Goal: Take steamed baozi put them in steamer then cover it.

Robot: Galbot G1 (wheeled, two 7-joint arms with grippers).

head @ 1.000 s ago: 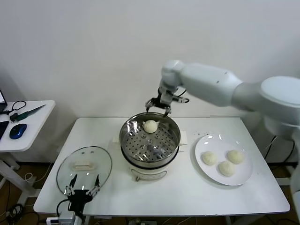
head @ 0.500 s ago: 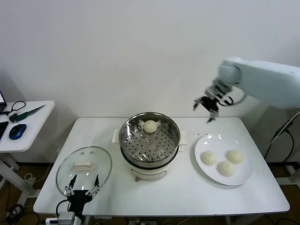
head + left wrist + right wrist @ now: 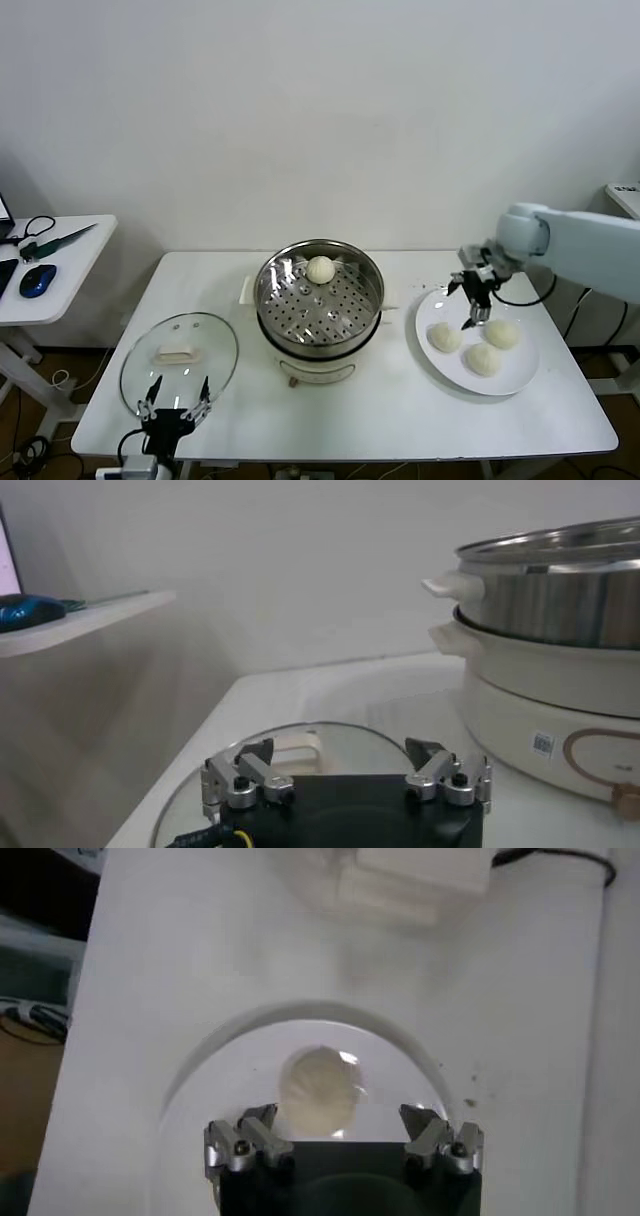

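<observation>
Three baozi (image 3: 482,346) crowd your plate (image 3: 515,382); your open right gripper (image 3: 474,297) could nudge a neighbour off. Left gripper (image 3: 176,401) idles open.

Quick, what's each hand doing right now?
Left hand: open, empty, at the cover.
Right hand: open, empty, above the plate of baozi.

White plate (image 3: 520,378) (side table's (image 3: 60,285) blue mouse (image 3: 37,280))
</observation>
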